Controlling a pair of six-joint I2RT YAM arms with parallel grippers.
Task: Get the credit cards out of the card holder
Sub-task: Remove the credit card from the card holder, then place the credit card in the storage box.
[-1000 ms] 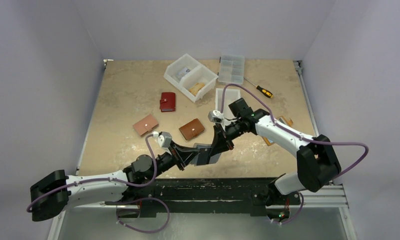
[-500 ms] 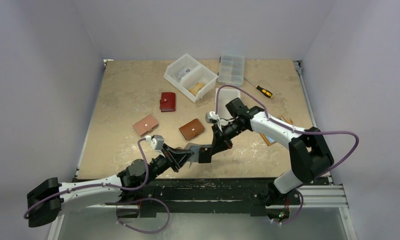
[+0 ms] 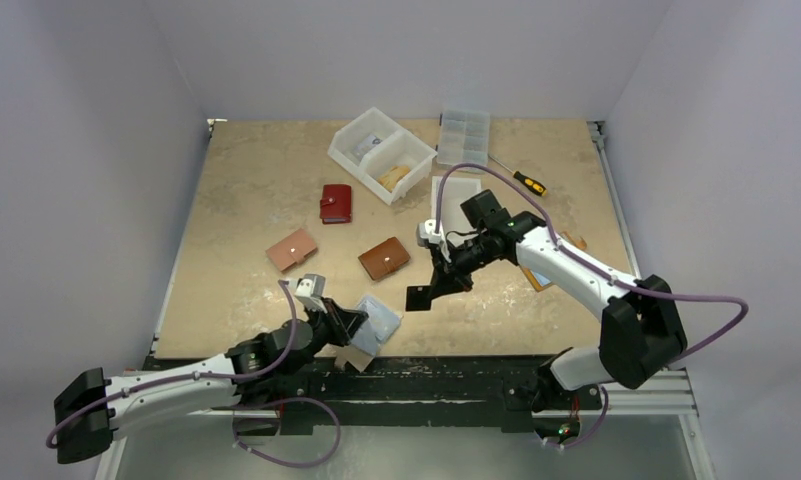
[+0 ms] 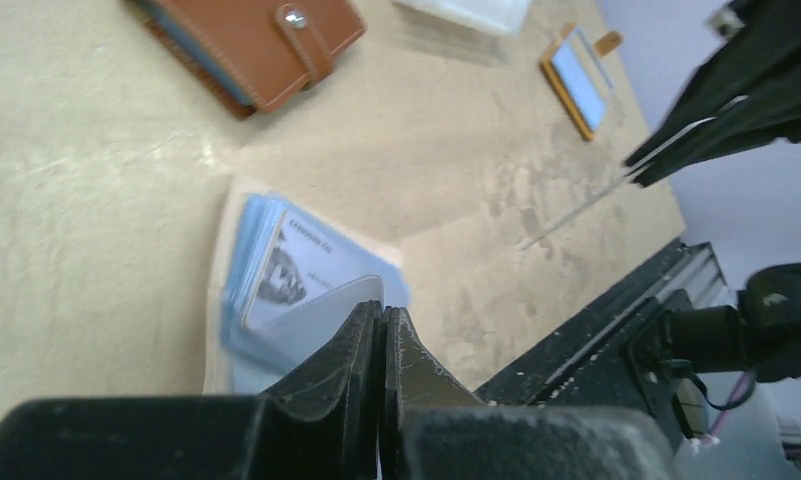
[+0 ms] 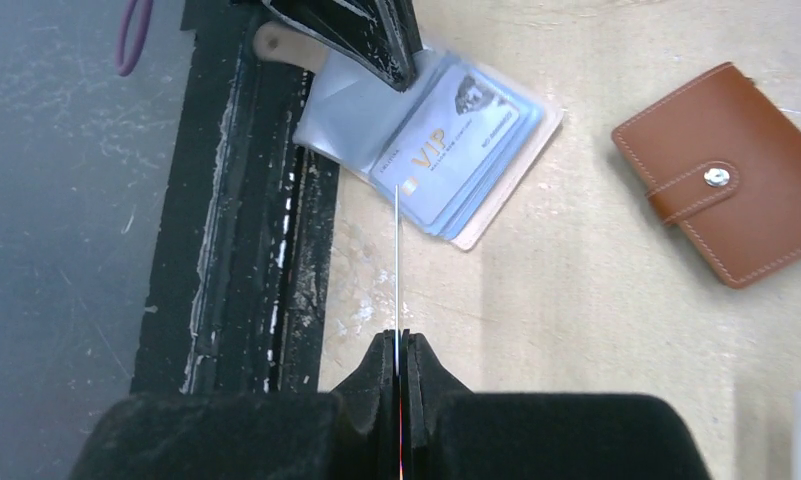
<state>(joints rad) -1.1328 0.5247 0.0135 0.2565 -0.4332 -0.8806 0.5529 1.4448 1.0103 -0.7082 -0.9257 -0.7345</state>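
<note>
The open card holder point(image 3: 381, 318) lies at the table's near edge, with light blue credit cards point(image 5: 456, 140) in its clear sleeves. My left gripper point(image 4: 385, 312) is shut on one clear sleeve point(image 4: 321, 312) of the card holder point(image 4: 276, 270); from above the left gripper point(image 3: 353, 326) sits at the holder's left side. My right gripper point(image 5: 398, 337) is shut on a black credit card point(image 3: 417, 296), seen edge-on as a thin line point(image 5: 397, 260) in its wrist view. That card hangs above the table, apart from the holder, under the right gripper point(image 3: 434, 282).
Closed card holders lie behind: brown point(image 3: 384, 258), pink point(image 3: 291, 250) and red point(image 3: 335, 203). A white two-part bin point(image 3: 381, 153), a clear compartment box point(image 3: 464, 135), a screwdriver point(image 3: 525, 181) and an orange holder point(image 4: 576, 78) are farther off. The black base rail point(image 5: 236, 250) borders the near edge.
The two grippers have parted. The left drew the card holder back to the near edge, and the right rose away with the black card out of the sleeve.
</note>
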